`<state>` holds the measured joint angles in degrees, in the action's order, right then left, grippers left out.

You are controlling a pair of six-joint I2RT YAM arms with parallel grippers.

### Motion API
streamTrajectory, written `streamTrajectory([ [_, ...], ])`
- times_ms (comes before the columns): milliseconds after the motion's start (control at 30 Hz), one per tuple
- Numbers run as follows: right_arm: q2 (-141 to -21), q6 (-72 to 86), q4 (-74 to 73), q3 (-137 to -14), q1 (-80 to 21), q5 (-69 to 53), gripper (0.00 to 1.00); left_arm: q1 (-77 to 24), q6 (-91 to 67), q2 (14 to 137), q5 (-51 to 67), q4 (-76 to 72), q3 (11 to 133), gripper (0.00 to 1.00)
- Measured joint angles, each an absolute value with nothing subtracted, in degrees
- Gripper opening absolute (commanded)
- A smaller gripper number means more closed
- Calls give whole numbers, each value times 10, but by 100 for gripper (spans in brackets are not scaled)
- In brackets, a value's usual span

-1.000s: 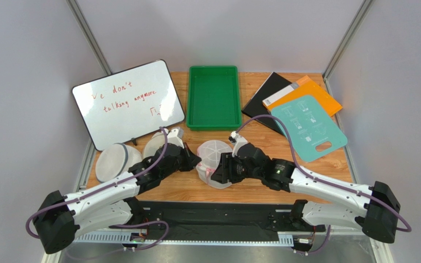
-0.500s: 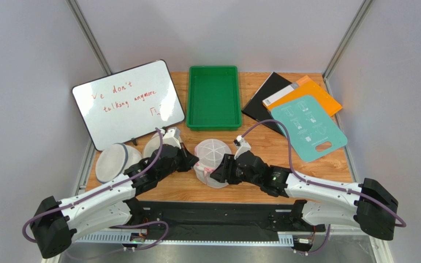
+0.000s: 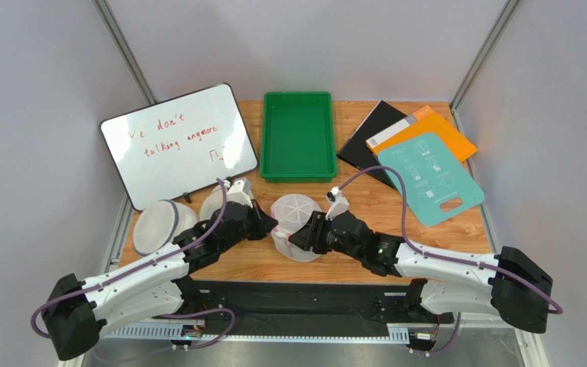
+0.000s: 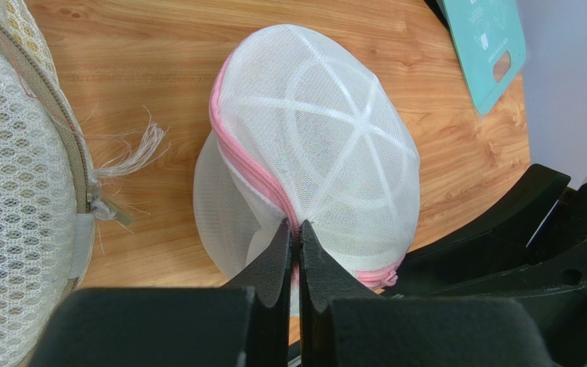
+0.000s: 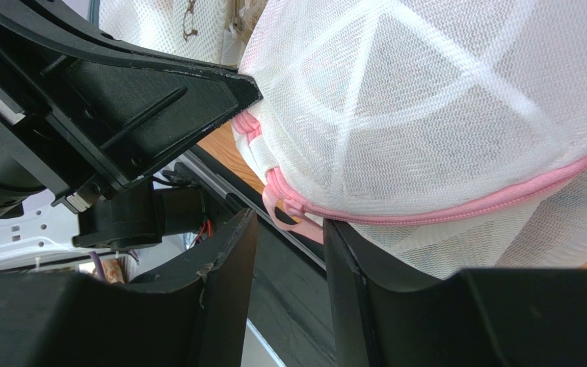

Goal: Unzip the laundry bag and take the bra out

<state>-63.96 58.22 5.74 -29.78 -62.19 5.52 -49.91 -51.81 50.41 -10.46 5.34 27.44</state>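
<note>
**Position and hands.** We are finding the round white mesh laundry bag with pink trim [image 3: 298, 212] lying close to the near edge of the wooden surface [image 3: 365, 206], about midway between its left and right edges. The left hand [image 4: 295, 243] is clenching the pink seam on the bag's left side, with its jaws pressed together on the fabric. The right hand [image 5: 287, 229] is standing released. Its jaws are apart and straddling the small pink zipper pull loop [image 5: 281, 218] without yet pinching it.

**Handling.** We are judging the bag to be light, soft and easily crumpled. The mesh is likely to give under any pull, so one hand is needed as an anchor at the seam. The other should be taking the loop and drawing it along the pink zipper track [image 5: 473, 200]. The loop is looking thin and limp, and a shallow grip is likely to slip off it.

**Not visible.** We are not seeing the bra; only a dim grey shade is showing through the mesh. In the overhead view the hands are hiding the loop. The stretch of track in the right wrist view is looking closed, but we cannot tell about the rest.
</note>
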Motion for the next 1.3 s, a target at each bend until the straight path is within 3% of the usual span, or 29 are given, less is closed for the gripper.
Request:
streamTrajectory([
  [133,-648,589,75,-291,-622,53,36,-499,-520,504,-105,53,274,0],
  [300,-649,593,76,-291,-622,54,20,-499,-522,504,-105,53,274,0],
  [467,-649,595,74,-291,-622,56,14,-500,-522,504,-105,53,274,0],
  [633,-640,595,60,-291,-622,65,0,-502,-522,502,-106,54,274,0],
  [1300,-569,589,-6,-274,-622,117,0,-496,-521,489,-110,60,274,0],
])
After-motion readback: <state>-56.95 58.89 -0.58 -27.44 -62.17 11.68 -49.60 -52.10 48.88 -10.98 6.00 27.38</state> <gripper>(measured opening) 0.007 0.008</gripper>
